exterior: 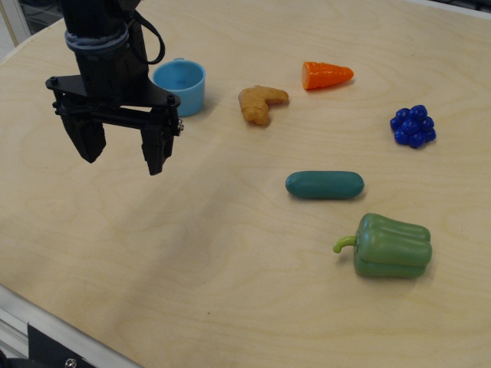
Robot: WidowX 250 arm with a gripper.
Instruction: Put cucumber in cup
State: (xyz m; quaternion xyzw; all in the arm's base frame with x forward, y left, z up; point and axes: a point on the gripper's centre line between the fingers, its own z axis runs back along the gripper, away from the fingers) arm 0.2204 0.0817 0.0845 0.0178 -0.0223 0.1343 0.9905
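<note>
The cucumber (324, 185) is a dark teal-green capsule lying flat on the wooden table, right of centre. The light blue cup (181, 85) stands upright at the upper left, partly hidden by the arm. My black gripper (121, 153) hangs above the table at the left, just in front of the cup and far left of the cucumber. Its two fingers are spread apart with nothing between them.
A green bell pepper (390, 246) lies just below and right of the cucumber. A tan chicken piece (261, 102), an orange carrot (326, 74) and blue grapes (413, 126) lie along the back. The table's front edge (69, 326) runs at the lower left.
</note>
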